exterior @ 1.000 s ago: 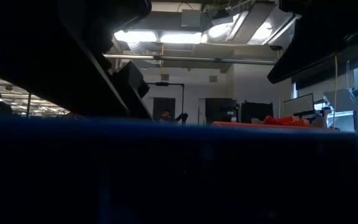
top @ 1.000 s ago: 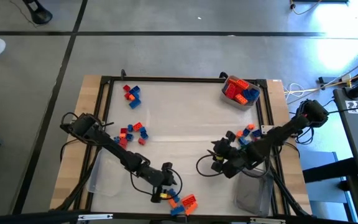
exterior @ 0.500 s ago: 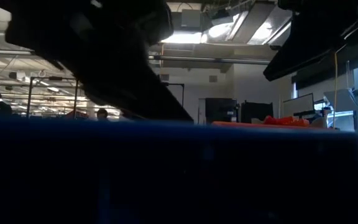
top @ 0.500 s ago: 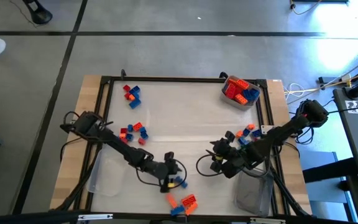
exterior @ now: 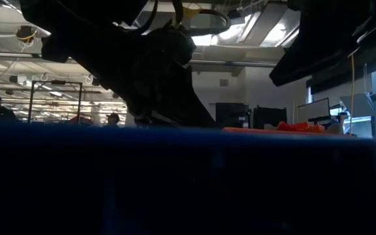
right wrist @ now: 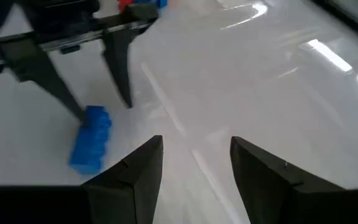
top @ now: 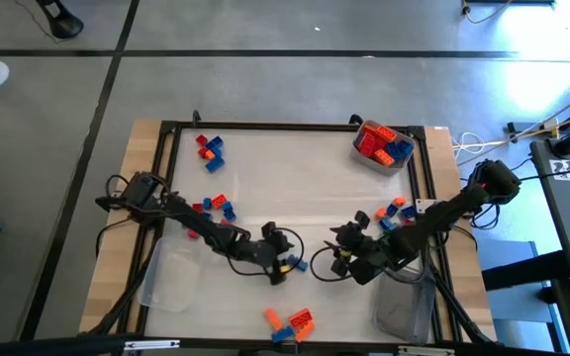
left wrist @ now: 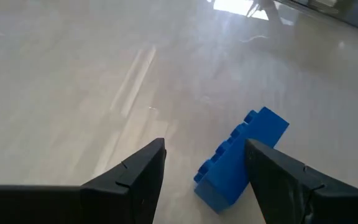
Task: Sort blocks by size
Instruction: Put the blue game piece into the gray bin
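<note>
Two arms: both reach over the pale bench [top: 295,168], the left from the frame's left, the right from its right.
Change, left arm: a second ago its fingers sat low at the bottom centre by the loose bricks; now the left gripper [top: 283,259] is further in, near mid-frame.
Change, brick: one long blue plastic brick [left wrist: 240,158] has left the bottom cluster and lies on the bench just beside the left fingers, touching one.
Left fingers: spread, nothing between them.
Right gripper [top: 342,259]: unmoved, right of centre, fingers spread and empty, facing the blue brick.
Bottom cluster [top: 290,323]: about three bricks, orange and blue.
Upper-left cluster [top: 209,150]: about five, red and blue.
Mid-left cluster [top: 214,208]: roughly six.
Right cluster [top: 394,210]: a few, partly hidden by the arm.
Clear plastic tub [top: 382,145]: one at upper right, filled with red, orange and blue bricks.
</note>
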Action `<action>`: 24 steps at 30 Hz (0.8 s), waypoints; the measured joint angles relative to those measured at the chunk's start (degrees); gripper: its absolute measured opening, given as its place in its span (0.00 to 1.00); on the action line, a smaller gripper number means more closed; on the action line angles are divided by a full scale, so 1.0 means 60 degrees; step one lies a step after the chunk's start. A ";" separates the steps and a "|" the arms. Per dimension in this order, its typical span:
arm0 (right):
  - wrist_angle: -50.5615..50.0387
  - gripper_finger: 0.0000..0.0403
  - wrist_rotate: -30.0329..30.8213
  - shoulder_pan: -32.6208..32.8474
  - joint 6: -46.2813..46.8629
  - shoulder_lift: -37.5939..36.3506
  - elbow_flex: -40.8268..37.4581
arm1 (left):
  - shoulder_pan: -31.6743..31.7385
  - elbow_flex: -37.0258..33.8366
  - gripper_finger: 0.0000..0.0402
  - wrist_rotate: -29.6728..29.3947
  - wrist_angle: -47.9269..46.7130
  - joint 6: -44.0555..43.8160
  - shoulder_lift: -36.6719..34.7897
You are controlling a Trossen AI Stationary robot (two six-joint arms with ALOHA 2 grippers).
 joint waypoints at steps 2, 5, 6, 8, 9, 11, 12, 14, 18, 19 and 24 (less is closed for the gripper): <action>0.0407 0.46 -0.0194 -0.0004 -0.0172 0.0315 0.0003 | 0.0016 0.0000 0.52 -0.0004 0.0020 0.0032 0.0000; 0.1378 0.46 -0.0754 0.0000 -0.0714 0.1000 0.0004 | 0.0016 0.0000 0.52 -0.0027 0.0046 0.0030 0.0000; 0.1746 0.46 -0.0931 0.0001 -0.0898 0.1225 0.0004 | 0.0016 0.0000 0.52 -0.0030 0.0055 0.0030 0.0000; 0.2614 0.46 -0.1305 0.0004 -0.1234 0.1641 0.0004 | 0.0009 0.0000 0.52 -0.0040 0.0069 0.0040 0.0000; 0.2956 0.46 -0.1437 0.0004 -0.1412 0.1843 0.0004 | -0.0001 0.0000 0.52 -0.0040 0.0070 0.0040 0.0000; 0.3606 0.46 -0.1529 0.0004 -0.1547 0.2238 0.0004 | -0.0002 0.0000 0.52 -0.0040 0.0070 0.0055 0.0000; 0.3901 0.46 -0.1558 0.0001 -0.1663 0.2411 0.0004 | -0.0002 0.0000 0.52 -0.0040 0.0069 0.0090 0.0000; 0.4429 0.46 -0.1614 0.0002 -0.1806 0.2749 0.0004 | -0.0002 0.0000 0.52 -0.0040 0.0062 0.0146 0.0000; 0.5326 0.46 -0.1674 0.0000 -0.2183 0.3348 0.0000 | -0.0002 0.0000 0.52 -0.0040 0.0062 0.0145 0.0000; 0.5553 0.46 -0.1687 0.0000 -0.2218 0.3483 0.0000 | -0.0002 0.0000 0.52 -0.0039 0.0064 0.0146 0.0000; 0.5889 0.46 -0.1372 0.0000 -0.2236 0.3937 0.0004 | -0.0002 0.0000 0.52 -0.0040 0.0082 0.0142 0.0000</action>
